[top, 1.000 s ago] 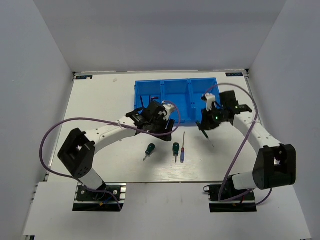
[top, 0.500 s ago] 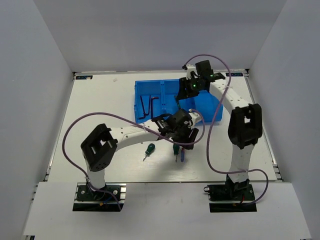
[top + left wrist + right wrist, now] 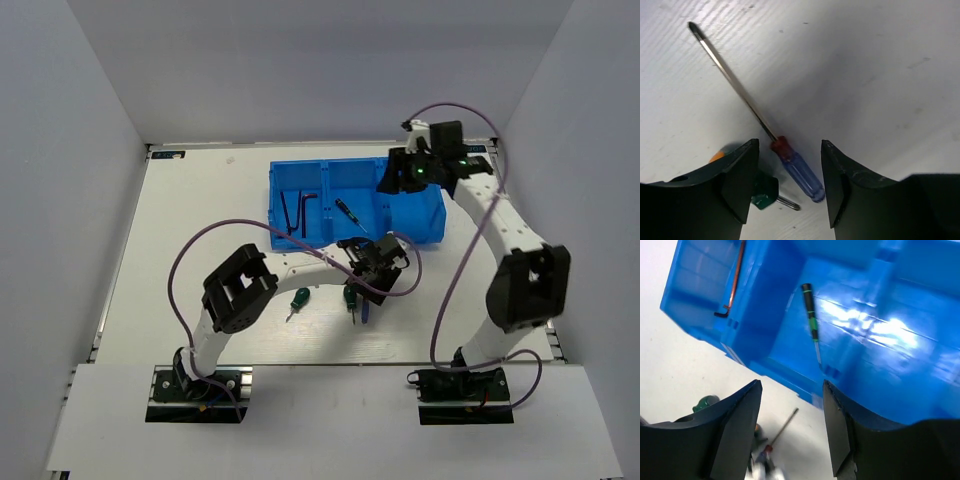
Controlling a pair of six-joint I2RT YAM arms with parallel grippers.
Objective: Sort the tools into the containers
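The blue tray (image 3: 345, 163) stands at the table's far middle. Its left compartment holds dark hex keys (image 3: 300, 212); the middle one holds a dark slim screwdriver (image 3: 348, 213). My right gripper (image 3: 393, 181) hovers open and empty over the tray's right part. In the right wrist view the tray (image 3: 765, 310), the dark screwdriver (image 3: 811, 320) and a hex key (image 3: 732, 285) show. My left gripper (image 3: 372, 284) is open, low over the blue-handled screwdriver (image 3: 800, 172), which lies between its jaws (image 3: 790, 185). One green-handled screwdriver (image 3: 351, 297) lies beside it, also in the left wrist view (image 3: 765, 190). Another (image 3: 299, 298) lies further left.
The left arm's purple cable (image 3: 410, 262) loops just in front of the tray. The right arm reaches across the table's right side. The white table's front edge (image 3: 330, 362) runs just behind the arm bases. Grey walls close in the table.
My right gripper carried the dark screwdriver from the table to the tray, let it go in the middle compartment and moved right. My left gripper moved from the tray to the blue-handled screwdriver.
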